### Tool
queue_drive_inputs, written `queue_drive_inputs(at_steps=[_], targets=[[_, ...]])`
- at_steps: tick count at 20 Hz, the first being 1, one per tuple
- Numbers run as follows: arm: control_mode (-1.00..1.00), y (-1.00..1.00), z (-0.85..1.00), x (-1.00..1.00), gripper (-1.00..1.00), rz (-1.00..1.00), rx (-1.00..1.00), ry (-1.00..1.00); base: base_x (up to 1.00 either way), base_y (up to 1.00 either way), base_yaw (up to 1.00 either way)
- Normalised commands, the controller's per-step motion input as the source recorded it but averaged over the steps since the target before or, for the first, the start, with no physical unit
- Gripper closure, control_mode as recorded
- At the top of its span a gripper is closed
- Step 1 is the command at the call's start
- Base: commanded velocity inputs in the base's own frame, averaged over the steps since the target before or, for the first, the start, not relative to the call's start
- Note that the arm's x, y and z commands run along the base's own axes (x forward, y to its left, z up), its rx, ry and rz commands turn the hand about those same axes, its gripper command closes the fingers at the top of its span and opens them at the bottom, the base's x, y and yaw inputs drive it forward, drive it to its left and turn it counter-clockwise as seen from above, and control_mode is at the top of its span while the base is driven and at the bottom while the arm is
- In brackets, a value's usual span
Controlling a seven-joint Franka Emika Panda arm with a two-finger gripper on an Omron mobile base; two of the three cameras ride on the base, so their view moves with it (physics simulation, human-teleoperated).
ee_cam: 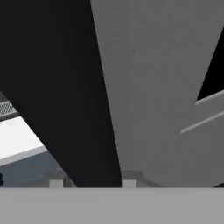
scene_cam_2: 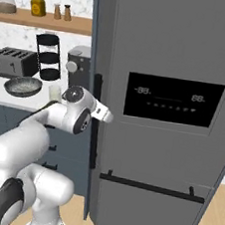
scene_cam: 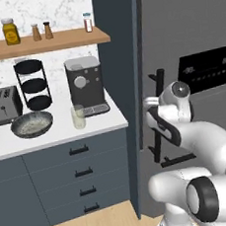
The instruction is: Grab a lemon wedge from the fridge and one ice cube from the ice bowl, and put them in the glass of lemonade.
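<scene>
Standing shut beside the worktop (scene_cam: 58, 133), fridge (scene_cam_2: 167, 51): heavy rigid door, best pulled by its stiff, smooth, perhaps slippery black bar handle (ee_cam: 65, 87). Passing between the fingers (ee_cam: 129, 183), one tip either side, close against it; pinching or just short, cannot tell. Lemon wedge presumably inside.

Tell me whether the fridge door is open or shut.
Shut. The fridge shows an unbroken grey front with no shelves or interior visible, and the hand sits at its vertical black handle.
</scene>
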Motion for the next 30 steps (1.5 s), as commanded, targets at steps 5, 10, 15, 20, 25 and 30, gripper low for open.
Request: queue_drive_inputs(at_steps=[5,10,15,20,25,30], targets=[[-1.0,-0.81,0.39,-1.0,1.0,-0.07,0.17,0.26,0.0,0.0,0.0],[-1.0,-0.98,0.14,-1.0,1.0,-0.04,0.14,0.16,0.0,0.0,0.0],[-1.0,-1.0,0.0,-1.0,1.0,0.0,0.11,0.02,0.0,0.0,0.0],[-1.0,-1.0,0.0,-1.0,1.0,0.0,0.06,-0.03,0.0,0.0,0.0],[-1.0,-1.0,0.0,-1.0,1.0,0.0,0.05,-0.01,0.0,0.0,0.0],[-1.0,-0.8,0.45,-1.0,-1.0,0.0,0.05,0.0,0.0,0.0,0.0]])
